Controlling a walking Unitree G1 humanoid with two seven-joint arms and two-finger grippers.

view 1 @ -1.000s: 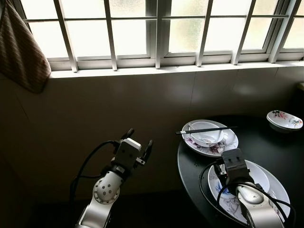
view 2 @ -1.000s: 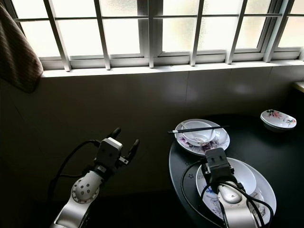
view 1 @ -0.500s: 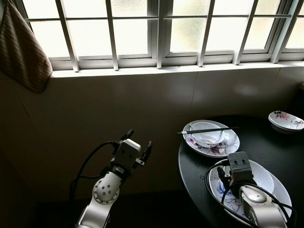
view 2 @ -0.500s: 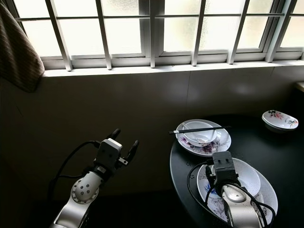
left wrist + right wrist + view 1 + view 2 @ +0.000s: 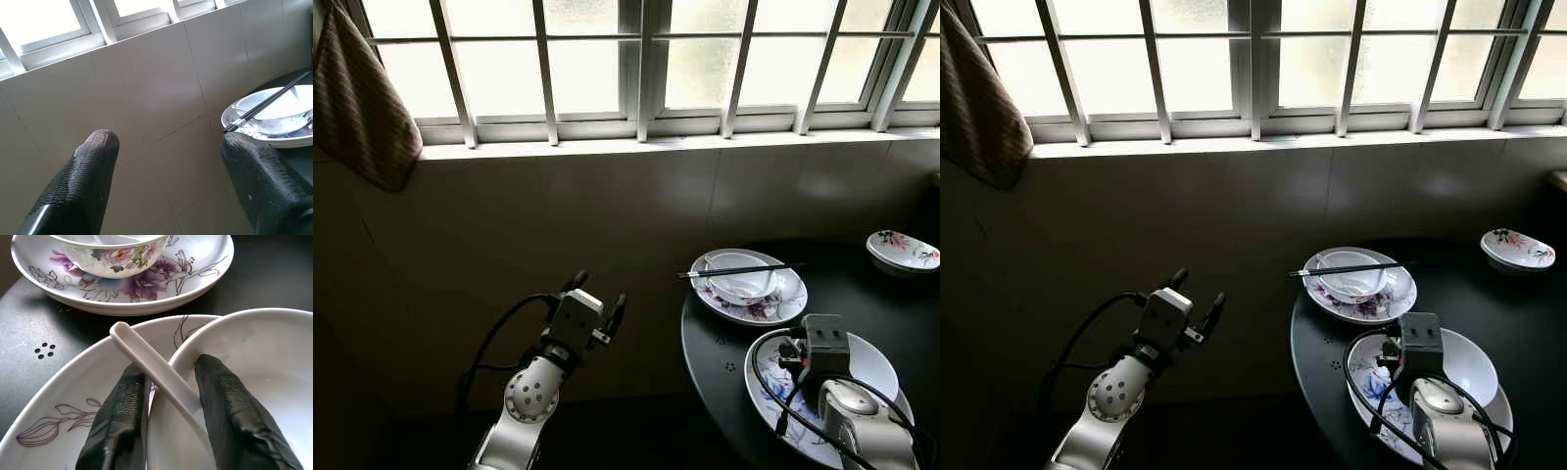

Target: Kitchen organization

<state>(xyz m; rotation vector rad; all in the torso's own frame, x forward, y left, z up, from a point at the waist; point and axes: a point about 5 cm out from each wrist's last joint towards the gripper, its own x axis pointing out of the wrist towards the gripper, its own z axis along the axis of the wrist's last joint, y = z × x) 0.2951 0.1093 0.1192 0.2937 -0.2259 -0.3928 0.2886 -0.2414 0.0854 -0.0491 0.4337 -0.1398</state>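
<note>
My right gripper (image 5: 171,364) hangs over the near flowered plate (image 5: 766,392) on the round black table (image 5: 715,343). Its fingers are shut on the handle of a white spoon (image 5: 146,360), one finger outside the rim of the white bowl (image 5: 254,357) on that plate, the other inside it. Behind stands a second flowered plate (image 5: 773,305) holding a bowl (image 5: 741,277) with black chopsticks (image 5: 739,269) laid across it. My left gripper (image 5: 600,287) is open with nothing in it, raised left of the table and facing the tiled wall.
A small flowered dish (image 5: 901,250) sits at the table's far right. A tiled wall (image 5: 558,215) under a barred window runs behind the table. A striped cloth (image 5: 357,108) hangs at the upper left. The floor left of the table is dark.
My right arm has drawn to the right and nearer to me over the near plate. The view has shifted slightly. The left arm holds its pose.
</note>
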